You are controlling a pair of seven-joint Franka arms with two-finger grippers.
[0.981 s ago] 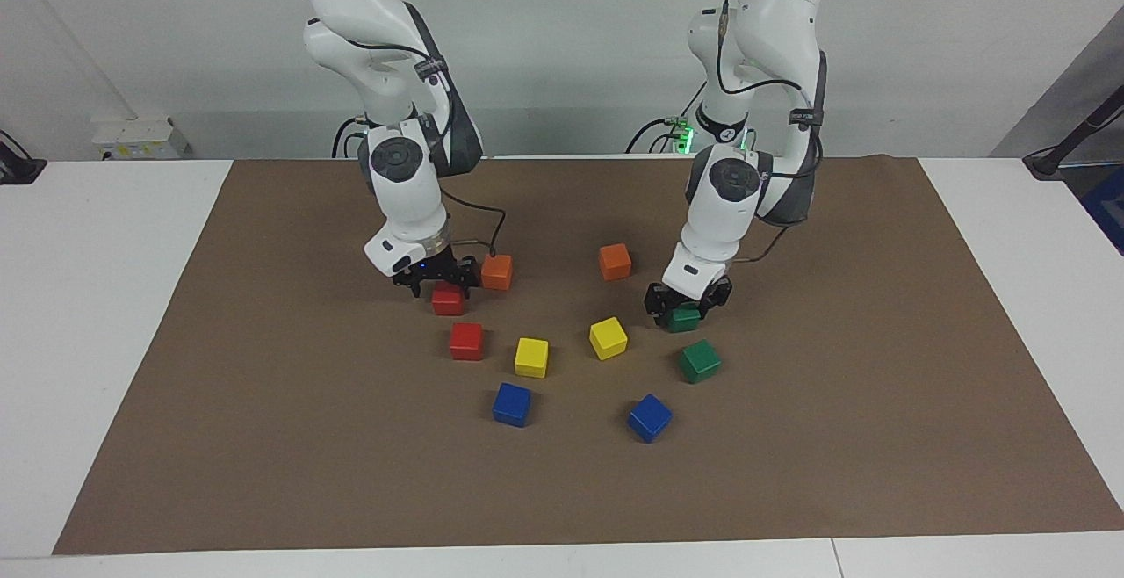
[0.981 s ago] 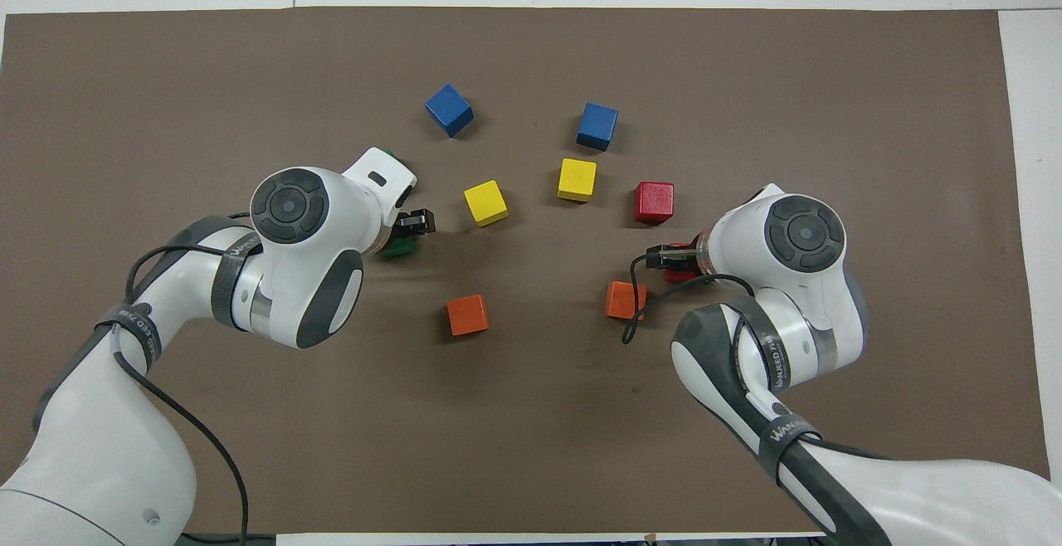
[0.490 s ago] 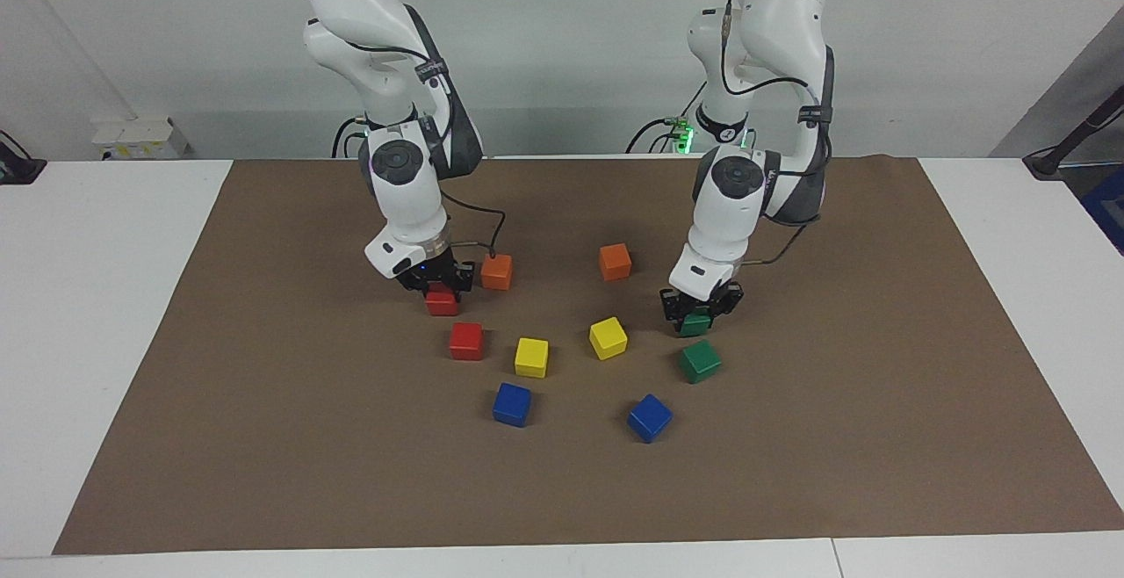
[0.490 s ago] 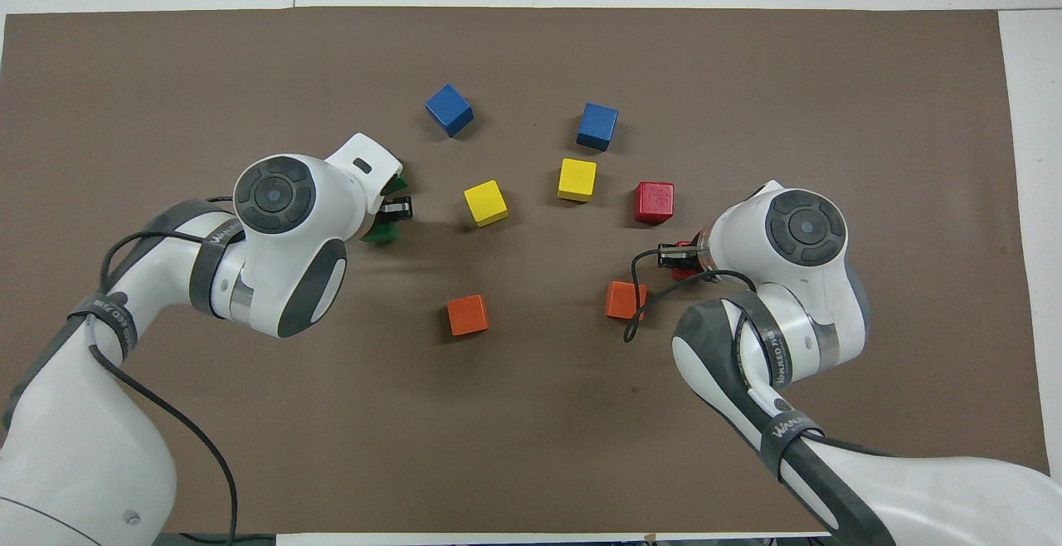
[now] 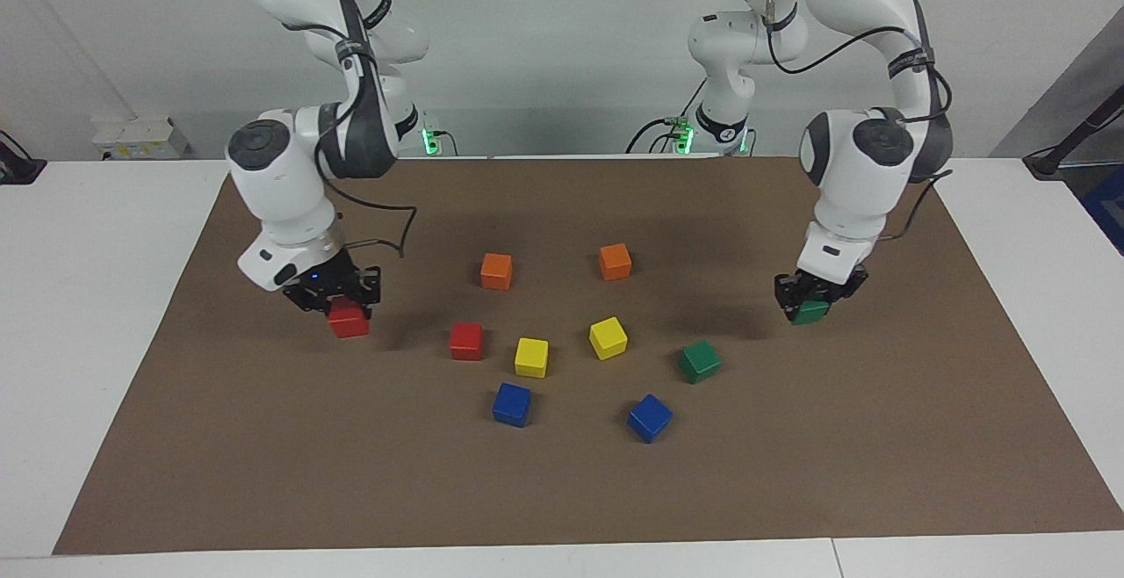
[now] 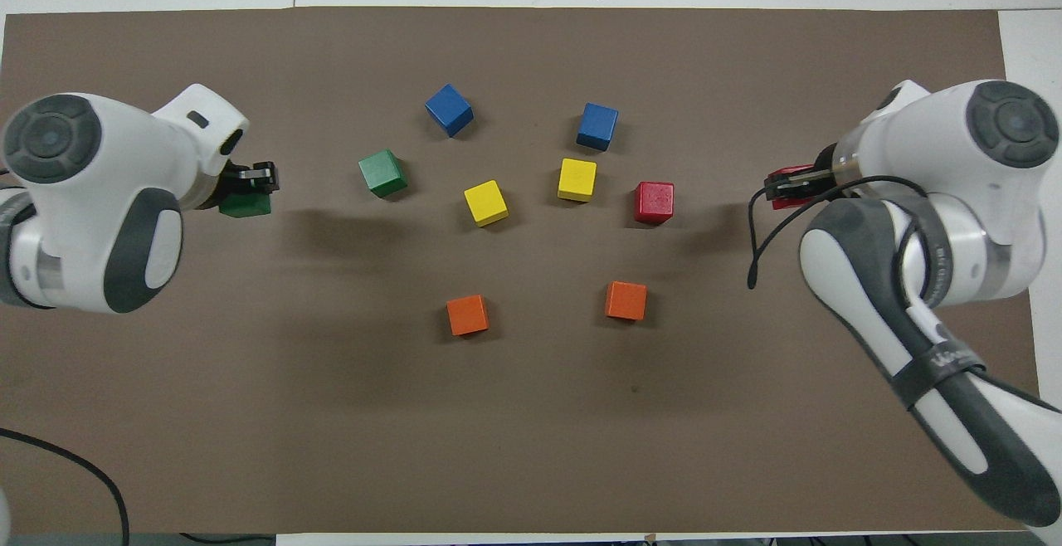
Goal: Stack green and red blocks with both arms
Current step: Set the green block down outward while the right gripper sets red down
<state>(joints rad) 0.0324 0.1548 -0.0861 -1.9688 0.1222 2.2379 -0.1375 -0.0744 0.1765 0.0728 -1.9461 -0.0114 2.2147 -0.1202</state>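
Green cube [image 5: 810, 312] clamped in left gripper [image 5: 815, 295], red cube [image 5: 349, 321] in right gripper [image 5: 334, 292].
Both hang over bare brown mat [image 5: 562, 490] near its ends, apart from the central cluster.

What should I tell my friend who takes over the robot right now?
Left gripper: shut on a dark green cube, over the brown mat at the left arm's end.
Right gripper: shut on a bright red cube, over the mat at the right arm's end.
The second green cube and second red cube sit on the mat among the yellow, blue and orange ones.
Done: both picked up. Left: all the stacking.
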